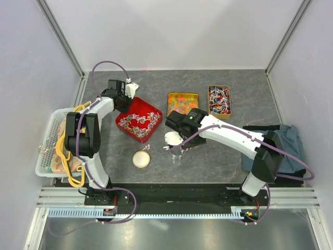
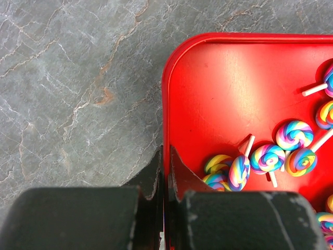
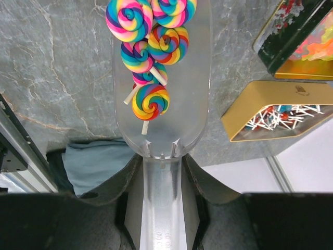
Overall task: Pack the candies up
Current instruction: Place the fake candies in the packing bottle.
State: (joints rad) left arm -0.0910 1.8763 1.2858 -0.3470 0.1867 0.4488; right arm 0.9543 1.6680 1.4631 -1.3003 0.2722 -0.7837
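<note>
– Several candies [image 3: 151, 101], rainbow swirls on white sticks, lie in the clear scoop [image 3: 193, 78]. The right hand [image 3: 162, 164] is clamped on its handle. Many more lie in the red tray [image 2: 223, 88].

– And the left hand [image 2: 165, 156]?

– Closed, pinching the tray's rim beside a corner. I read that as steadying the tray.

– How should this load be carried?

– Level. The scoop's front is open and the candies are heaped toward that lip, so any forward dip would likely spill them. I would hold the handle end low until the lip is over the receiver, then tip slowly.

– Which receiver?

– I cannot say for sure. The small round pot [image 1: 141, 159] in front of the tray looks likeliest. Its mouth seems wider than the scoop, but centre the lip and let the candies trickle in rather than dumping them.

– What about room?

– Bare tabletop [image 2: 62, 78] lies between the tray and the right arm, and that gives a fair lane toward the pot. The pot stands near the tray's front corner, so come in from the open right side. Behind the scoop are the gold tin [image 3: 250, 112] and the dark-sided tin [image 3: 276, 52], both apart from it. The blue cloth [image 3: 93, 161] lies by the right arm's base, so swing clear of it. The white basket [image 1: 49, 130] is well off to the left.
</note>
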